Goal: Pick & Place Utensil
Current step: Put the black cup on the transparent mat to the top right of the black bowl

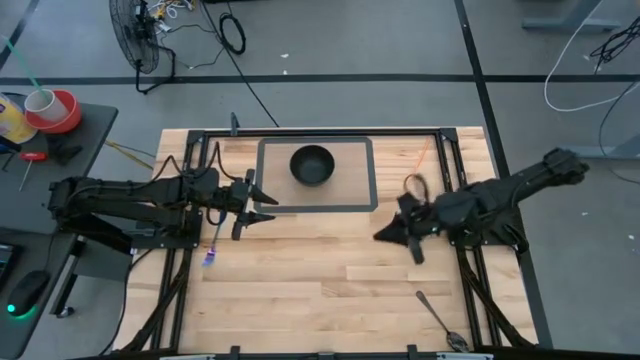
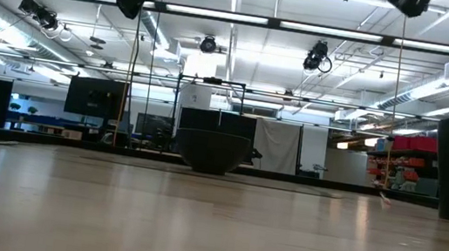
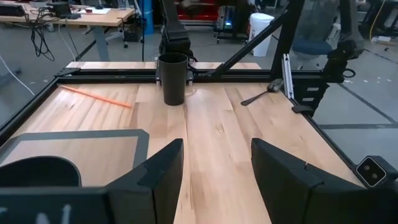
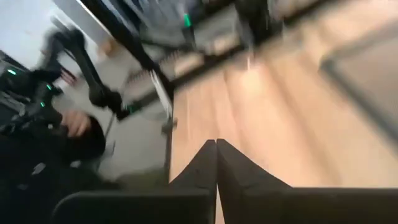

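A: While neither arm carries anything yet, which step would you say this is?

B: The approach, I'd judge. The spoon (image 1: 440,320) lies untouched on the counter (image 1: 320,270) near its front edge on the right side, well apart from both arms.

A: And the grippers?

B: The right gripper (image 1: 392,233) hangs above the counter's right half with its fingers (image 4: 214,165) pressed together, grasping nothing. The left gripper (image 1: 262,203) sits just beside the front left corner of the grey mat (image 1: 368,190), fingers (image 3: 165,171) spread apart and empty.

A: Where would the spoon go?

B: Probably the black bowl (image 1: 311,164) on the mat (or perhaps the dark cup (image 3: 173,78) by the right arm; the task doesn't say).

A: So the next move?

B: The right arm is nearer. It would need to swing toward the front edge, part its fingers, and line them across the thin handle, low enough to catch so flat a thing.

A: Any writing to read?

B: None legible. An orange stick (image 1: 421,157) and a purple-tipped item (image 1: 212,250) also lie about, unlabelled.
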Robot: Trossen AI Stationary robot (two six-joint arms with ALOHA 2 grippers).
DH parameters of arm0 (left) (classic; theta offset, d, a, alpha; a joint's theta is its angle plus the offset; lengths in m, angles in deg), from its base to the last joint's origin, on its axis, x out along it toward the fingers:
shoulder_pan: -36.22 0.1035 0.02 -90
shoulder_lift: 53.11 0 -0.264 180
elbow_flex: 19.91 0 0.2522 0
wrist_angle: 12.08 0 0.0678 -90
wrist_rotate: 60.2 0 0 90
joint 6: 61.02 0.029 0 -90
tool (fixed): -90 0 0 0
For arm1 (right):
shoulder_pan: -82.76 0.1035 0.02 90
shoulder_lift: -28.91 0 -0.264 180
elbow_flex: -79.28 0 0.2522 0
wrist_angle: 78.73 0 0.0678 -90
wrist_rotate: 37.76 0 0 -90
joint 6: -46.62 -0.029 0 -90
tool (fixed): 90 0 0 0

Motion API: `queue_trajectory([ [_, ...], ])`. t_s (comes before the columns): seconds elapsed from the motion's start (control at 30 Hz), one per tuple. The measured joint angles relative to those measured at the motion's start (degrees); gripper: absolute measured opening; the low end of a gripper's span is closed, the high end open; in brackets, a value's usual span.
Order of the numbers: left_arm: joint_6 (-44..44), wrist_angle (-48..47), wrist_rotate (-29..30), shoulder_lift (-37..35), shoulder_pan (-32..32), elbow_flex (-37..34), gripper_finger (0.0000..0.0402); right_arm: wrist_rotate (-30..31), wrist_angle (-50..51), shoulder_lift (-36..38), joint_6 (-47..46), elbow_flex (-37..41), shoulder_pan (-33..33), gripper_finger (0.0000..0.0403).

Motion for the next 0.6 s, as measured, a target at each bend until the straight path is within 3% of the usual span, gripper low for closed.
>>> queue_trajectory([
  [0.27, 0.04, -0.46, 0.02, 0.00, 0.00, 0.00, 0.0194, -6.09, 23.31, -12.66, -28.53, -16.30, 8.46, 0.0005],
  [0.47, 0.04, -0.71, 0.02, 0.00, 0.00, 0.00, 0.0194, -9.09, 42.97, -15.36, -57.59, -16.18, 15.94, 0.0007],
  [0.6, 0.20, -0.71, 0.02, 0.00, 0.00, 0.00, 0.0194, -12.25, 46.38, -15.59, -66.28, -11.64, 20.50, 0.0023],
])
